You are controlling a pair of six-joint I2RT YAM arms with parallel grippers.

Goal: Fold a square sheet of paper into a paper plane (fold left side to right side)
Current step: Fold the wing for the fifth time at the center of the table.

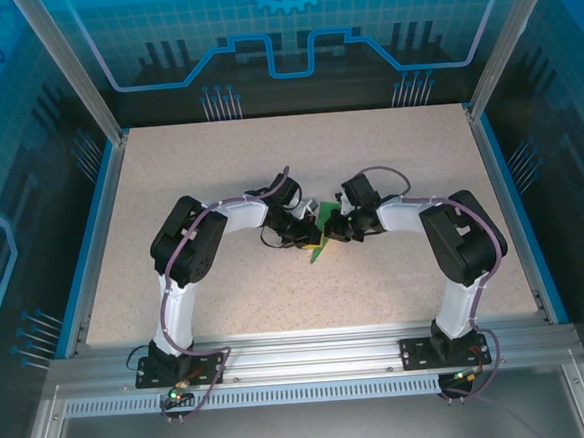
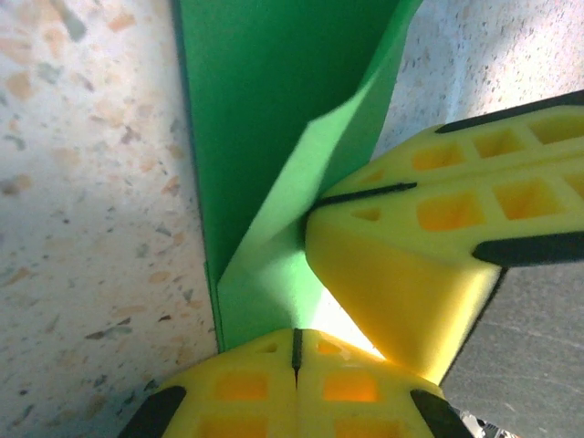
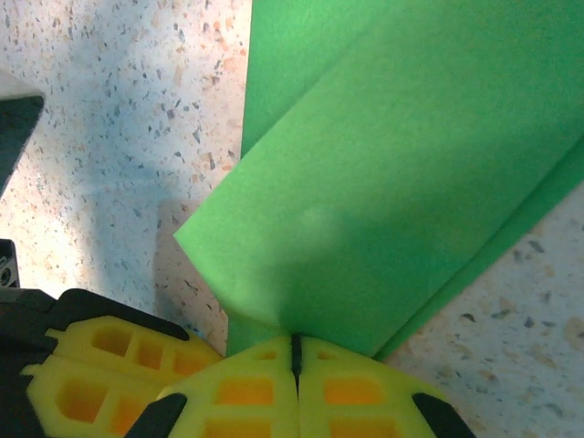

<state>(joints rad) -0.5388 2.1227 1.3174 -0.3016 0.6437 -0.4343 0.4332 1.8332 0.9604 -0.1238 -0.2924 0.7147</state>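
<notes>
The square sheet of paper [image 3: 392, 155] is clamped by our left gripper [image 2: 297, 351] and right gripper [image 3: 295, 351] together — we judge, to hold its fold.

Left tool [image 2: 297, 351], jaws together, pinches folded green paper [image 2: 274, 119]; closed right tool [image 2: 315, 205] touches its edge above speckled table [image 2: 91, 182].

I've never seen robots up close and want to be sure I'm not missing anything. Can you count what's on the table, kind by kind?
Robot arms: 2 (left arm, right arm)
Folded green paper sheet: 1
Total: 3
</notes>
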